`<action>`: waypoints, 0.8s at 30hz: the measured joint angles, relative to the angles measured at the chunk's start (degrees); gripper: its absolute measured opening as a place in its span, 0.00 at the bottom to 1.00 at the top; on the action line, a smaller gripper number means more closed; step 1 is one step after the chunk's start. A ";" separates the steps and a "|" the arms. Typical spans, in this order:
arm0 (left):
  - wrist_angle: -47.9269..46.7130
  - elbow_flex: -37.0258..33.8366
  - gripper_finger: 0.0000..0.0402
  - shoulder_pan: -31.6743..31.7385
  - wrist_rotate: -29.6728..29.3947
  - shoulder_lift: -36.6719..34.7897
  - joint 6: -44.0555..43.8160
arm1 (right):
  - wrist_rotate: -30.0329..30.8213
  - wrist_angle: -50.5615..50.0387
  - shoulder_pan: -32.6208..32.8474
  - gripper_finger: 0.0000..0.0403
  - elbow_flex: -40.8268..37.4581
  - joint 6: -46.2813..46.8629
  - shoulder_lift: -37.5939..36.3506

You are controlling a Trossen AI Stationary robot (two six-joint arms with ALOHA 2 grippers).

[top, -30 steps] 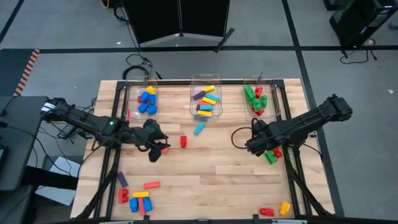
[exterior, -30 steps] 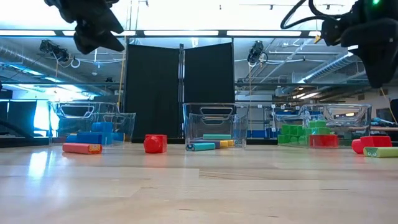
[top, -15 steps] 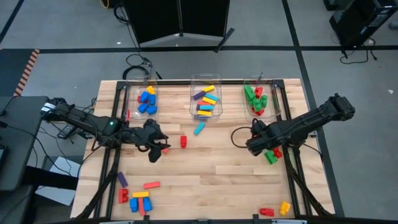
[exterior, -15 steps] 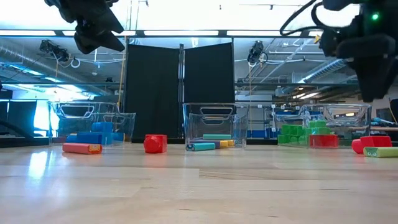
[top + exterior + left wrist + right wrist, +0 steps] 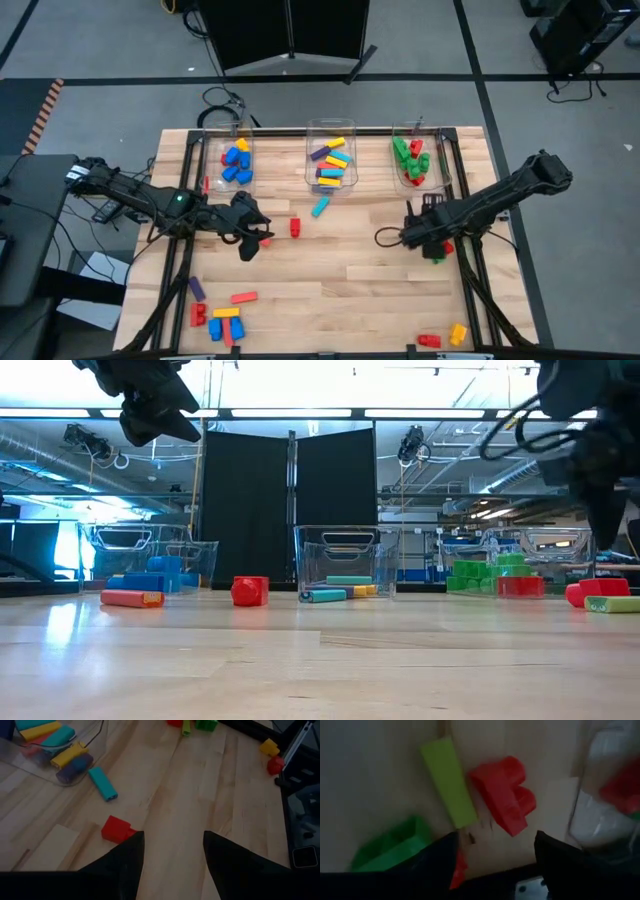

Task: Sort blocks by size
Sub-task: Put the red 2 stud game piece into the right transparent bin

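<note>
Right by our right gripper (image 5: 495, 865) lie a chunky red block (image 5: 504, 795), a long light-green block (image 5: 449, 782) and a green block (image 5: 395, 845), all on the table (image 5: 380, 280) just below the right bin (image 5: 420, 160). More blocks sit in the three bins, and others lie loose near the front edge and the middle. A second ago our right gripper hung a bit more toward the middle; now it has slid out over this little pile and come lower. Its jaws are apart with nothing between them, and they are closing in a little. We think we are getting ready to grab the red block. Our left gripper (image 5: 172, 865) still waits above a small red block (image 5: 116, 828), jaws apart and empty.
</note>
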 joint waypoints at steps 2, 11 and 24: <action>0.01 0.02 0.53 0.00 0.00 0.00 -0.02 | 0.10 1.19 0.00 0.64 -1.66 -3.20 0.00; 0.02 0.02 0.53 0.00 0.00 0.00 -0.02 | 1.45 3.31 -2.01 0.56 -2.49 -6.89 0.00; 0.06 0.04 0.53 0.02 -0.02 0.02 -0.04 | 0.60 6.46 -7.11 0.66 -1.22 -6.55 6.75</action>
